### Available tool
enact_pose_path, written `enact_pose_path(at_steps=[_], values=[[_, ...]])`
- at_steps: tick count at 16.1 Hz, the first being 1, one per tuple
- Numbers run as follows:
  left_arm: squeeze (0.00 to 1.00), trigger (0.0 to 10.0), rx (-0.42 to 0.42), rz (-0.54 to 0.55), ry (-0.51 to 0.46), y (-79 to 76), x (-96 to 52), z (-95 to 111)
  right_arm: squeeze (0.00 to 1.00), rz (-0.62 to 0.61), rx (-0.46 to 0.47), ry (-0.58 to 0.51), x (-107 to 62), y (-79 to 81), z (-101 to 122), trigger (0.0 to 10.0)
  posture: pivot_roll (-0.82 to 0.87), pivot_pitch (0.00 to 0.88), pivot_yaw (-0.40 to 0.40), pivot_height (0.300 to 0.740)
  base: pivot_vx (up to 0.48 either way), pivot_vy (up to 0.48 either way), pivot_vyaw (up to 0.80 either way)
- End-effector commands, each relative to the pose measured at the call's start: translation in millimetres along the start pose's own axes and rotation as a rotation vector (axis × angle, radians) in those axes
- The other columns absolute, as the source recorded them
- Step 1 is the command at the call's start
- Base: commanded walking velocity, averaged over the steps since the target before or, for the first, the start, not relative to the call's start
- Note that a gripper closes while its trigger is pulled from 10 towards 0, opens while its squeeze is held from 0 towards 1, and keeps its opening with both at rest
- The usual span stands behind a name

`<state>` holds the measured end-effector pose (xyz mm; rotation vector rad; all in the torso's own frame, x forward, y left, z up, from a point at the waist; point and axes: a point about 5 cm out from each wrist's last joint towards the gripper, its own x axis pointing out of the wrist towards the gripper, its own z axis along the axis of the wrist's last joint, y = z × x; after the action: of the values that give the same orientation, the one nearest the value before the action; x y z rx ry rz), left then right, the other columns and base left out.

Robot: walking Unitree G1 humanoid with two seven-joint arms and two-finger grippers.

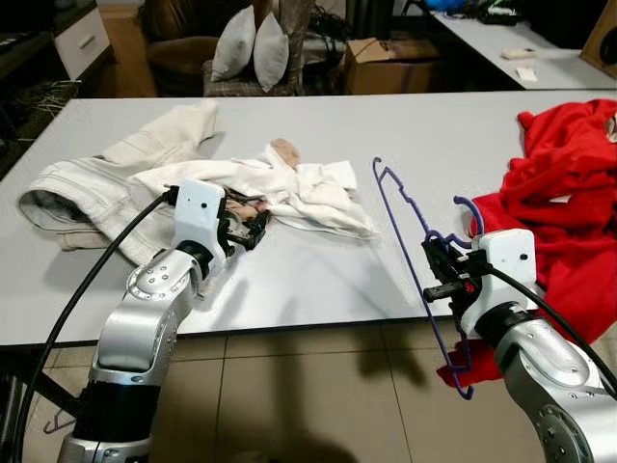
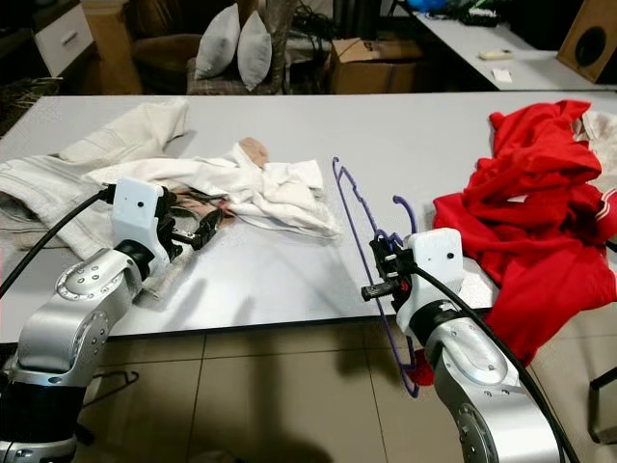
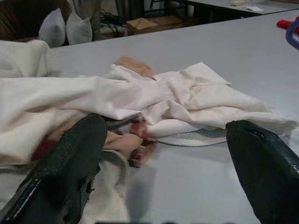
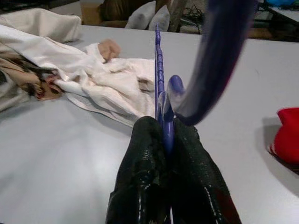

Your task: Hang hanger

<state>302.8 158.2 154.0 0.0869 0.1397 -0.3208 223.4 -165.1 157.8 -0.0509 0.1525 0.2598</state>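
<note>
A thin purple hanger (image 1: 403, 241) stands on edge over the table's front edge, its hook (image 1: 469, 212) curling up near my right wrist. My right gripper (image 1: 434, 272) is shut on the hanger's neck, seen close in the right wrist view as black fingers (image 4: 145, 163) pinching the purple hanger (image 4: 163, 116). My left gripper (image 1: 246, 230) is open just above the table, beside a crumpled white garment (image 1: 299, 188). Between its wide black fingers (image 3: 70, 163) in the left wrist view lie the white garment (image 3: 154, 98) and a patterned cloth (image 3: 126, 142).
Beige trousers (image 1: 106, 183) lie at the left of the grey table (image 1: 318, 280), and a red garment (image 1: 559, 203) is heaped at the right, spilling over the edge. Beyond the table stand an armchair with pillows (image 1: 253, 46) and a cardboard box (image 1: 390, 66). Tiled floor lies below.
</note>
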Motion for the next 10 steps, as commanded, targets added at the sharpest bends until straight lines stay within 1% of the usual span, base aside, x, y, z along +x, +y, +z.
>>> enact_pose_path(at_steps=[1, 7, 8, 10], values=[[0.00, 10.0, 0.005, -0.010, -0.003, -2.2, 1.6, 2, 0.00, -0.012, -0.010, -0.015, -1.3, -2.3, 4, 10.0, 0.02, 0.000, 0.018, 0.740, 0.000, 0.000, 0.00], [0.00, 10.0, 0.005, -0.010, -0.003, -2.2, 1.6, 2, 0.00, -0.012, -0.010, -0.015, -1.3, -2.3, 4, 10.0, 0.02, 0.000, 0.018, 0.740, 0.000, 0.000, 0.00], [0.00, 10.0, -0.027, -0.022, -0.044, -5.5, 7.3, 1, 0.00, -0.074, -0.063, -0.013, 2.0, -11.9, -1, 10.0, -0.01, 0.000, 0.023, 0.740, 0.390, 0.000, 0.00], [0.00, 10.0, -0.055, -0.032, -0.074, -8.6, 16.2, -1, 0.00, -0.132, -0.151, -0.025, 6.0, -22.3, -2, 10.0, -0.01, 0.000, 0.022, 0.740, 0.390, 0.000, 0.00]])
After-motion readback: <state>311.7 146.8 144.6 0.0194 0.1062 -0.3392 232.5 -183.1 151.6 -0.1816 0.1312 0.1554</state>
